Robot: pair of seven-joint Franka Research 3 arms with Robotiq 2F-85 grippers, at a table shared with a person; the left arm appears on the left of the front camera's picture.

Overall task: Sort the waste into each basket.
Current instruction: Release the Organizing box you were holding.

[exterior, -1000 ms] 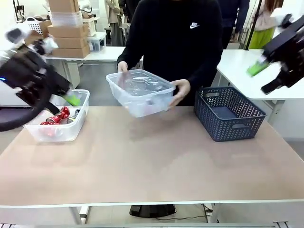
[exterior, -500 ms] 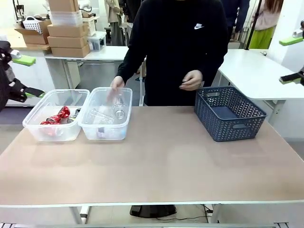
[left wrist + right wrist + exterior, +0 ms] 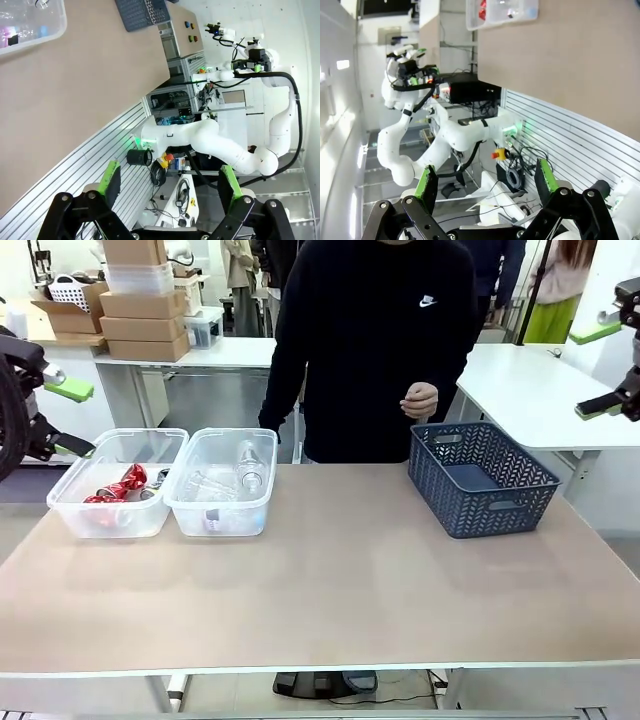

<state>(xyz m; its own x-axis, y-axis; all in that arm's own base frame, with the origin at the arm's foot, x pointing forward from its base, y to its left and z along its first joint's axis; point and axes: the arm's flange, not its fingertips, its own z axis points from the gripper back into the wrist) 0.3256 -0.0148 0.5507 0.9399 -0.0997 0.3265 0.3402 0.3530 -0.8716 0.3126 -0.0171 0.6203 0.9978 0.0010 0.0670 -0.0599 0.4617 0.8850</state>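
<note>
Two clear tubs stand side by side at the table's far left. Red and silver cans (image 3: 118,486) lie in the left tub (image 3: 140,524), and clear bottles (image 3: 246,468) lie in the right tub (image 3: 218,507). My left gripper (image 3: 72,418) hangs open and empty above and left of the can tub. My right gripper (image 3: 598,370) is raised at the far right edge, also open with nothing held. In the left wrist view my left gripper (image 3: 169,180) is spread wide, with a tub corner (image 3: 30,27) far off. The right wrist view shows my right gripper (image 3: 486,180) open and a tub (image 3: 502,15) with red cans.
A dark blue lattice basket (image 3: 482,477) stands empty at the back right. A person in a black top stands behind the table, one hand (image 3: 421,398) raised near the chest, the other hand (image 3: 267,426) low behind the bottle tub. The tan table (image 3: 340,580) spreads wide in front.
The person set the bottle tub down beside the can tub and drew both hands back. Both grippers swung away to the picture's sides.
</note>
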